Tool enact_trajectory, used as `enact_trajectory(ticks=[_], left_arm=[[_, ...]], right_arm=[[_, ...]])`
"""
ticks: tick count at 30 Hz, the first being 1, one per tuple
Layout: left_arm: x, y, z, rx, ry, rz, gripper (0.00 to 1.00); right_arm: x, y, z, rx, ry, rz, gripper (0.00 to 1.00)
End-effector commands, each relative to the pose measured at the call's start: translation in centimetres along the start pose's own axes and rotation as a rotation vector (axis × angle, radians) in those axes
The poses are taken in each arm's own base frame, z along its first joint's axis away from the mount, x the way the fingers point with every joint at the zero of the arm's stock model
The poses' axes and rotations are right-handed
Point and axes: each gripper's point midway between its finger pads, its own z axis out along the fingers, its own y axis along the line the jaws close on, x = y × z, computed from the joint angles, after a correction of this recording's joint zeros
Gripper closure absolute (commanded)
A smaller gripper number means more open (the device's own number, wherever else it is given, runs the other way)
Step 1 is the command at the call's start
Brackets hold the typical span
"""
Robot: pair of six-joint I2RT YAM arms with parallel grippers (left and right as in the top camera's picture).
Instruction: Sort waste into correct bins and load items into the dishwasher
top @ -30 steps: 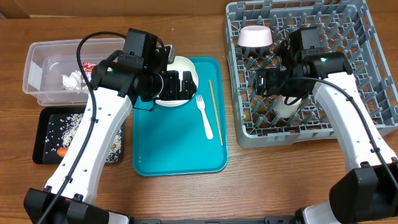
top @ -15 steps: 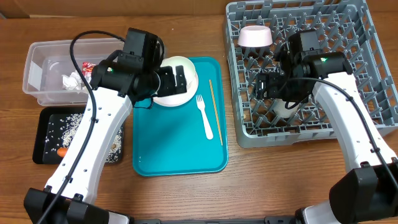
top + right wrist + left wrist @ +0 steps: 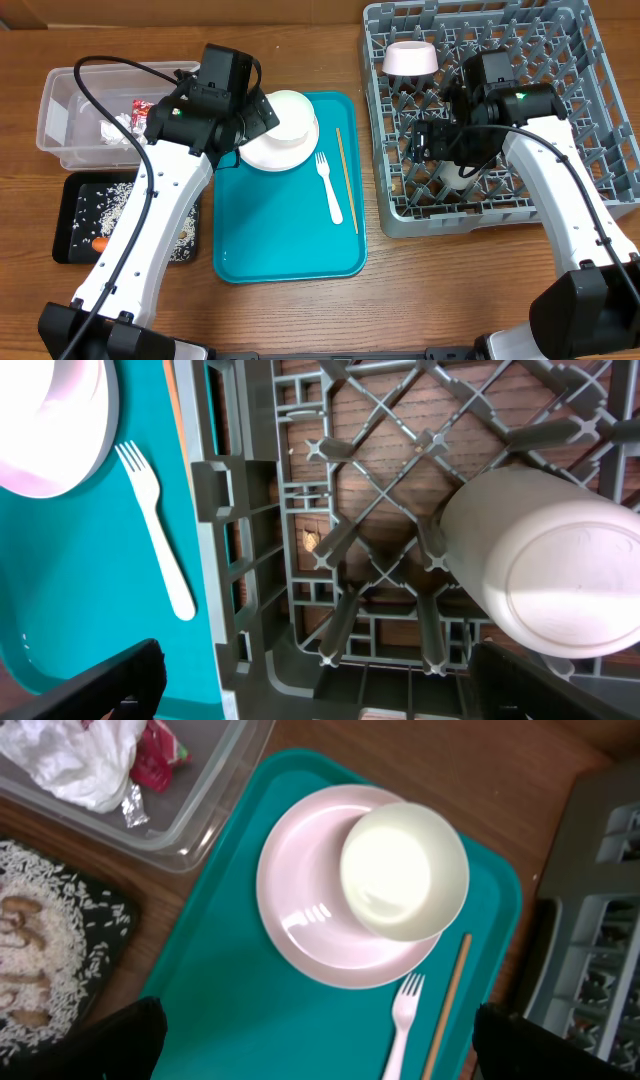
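Above the table (image 3: 300, 315), left tool (image 3: 318, 1052) and right tool (image 3: 318, 690) gape empty.

You have a brown wooden table (image 3: 300, 320) with four things set directly on it. At the far left sits the clear tub (image 3: 52, 140), and the black tray (image 3: 66, 222) lies just beside its near edge. The teal tray (image 3: 280, 240) lies in the middle, long side running near to far. The grey dish rack (image 3: 600, 170) fills the far right, with its left wall just beside the teal tray.
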Motion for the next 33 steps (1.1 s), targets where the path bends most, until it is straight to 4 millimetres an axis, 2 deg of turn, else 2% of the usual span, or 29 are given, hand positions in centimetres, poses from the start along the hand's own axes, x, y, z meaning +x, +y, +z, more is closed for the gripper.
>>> enact_trajectory(ticks=[1, 5, 7, 8, 11, 14, 17, 24, 33], left_arm=[[-0.7, -1.0, 0.2, 0.032, -0.02, -0.019, 0.0], [-0.3, -4.1, 2.3, 0.152, 0.026, 0.113, 0.06], [-0.3, -4.4, 4.0, 0.142, 0.031, 0.12, 0.09], [-0.4, -4.3, 4.7, 0.127, 0.026, 0.12, 0.15], [-0.8, -3.7, 7.2, 0.06, 0.004, 0.121, 0.45], [-0.6, -3.1, 9.2, 0.011, 0.005, 0.126, 0.59], [0.1, -2.7, 10.7, -0.016, 0.031, 0.132, 0.6], [1.1, -2.5, 13.7, -0.046, 0.063, 0.141, 0.56], [1.8, -2.3, 15.9, -0.061, 0.079, 0.144, 0.55]], right_arm=[[-0.1, 0.5, -0.9, -0.011, -0.029, -0.008, 0.0], [-0.1, 0.5, -0.9, -0.01, -0.029, -0.008, 0.0], [-0.1, 0.5, -0.9, -0.01, -0.028, -0.008, 0.0], [-0.1, 0.5, -0.9, -0.01, -0.028, -0.008, 0.0], [-0.1, 0.5, -0.9, -0.01, -0.028, -0.008, 0.0], [-0.1, 0.5, -0.9, -0.01, -0.028, -0.008, 0.0], [-0.1, 0.5, -0.9, -0.01, -0.028, -0.008, 0.0], [-0.1, 0.5, -0.9, -0.01, -0.028, -0.008, 0.0], [-0.1, 0.5, -0.9, -0.01, -0.028, -0.008, 0.0]])
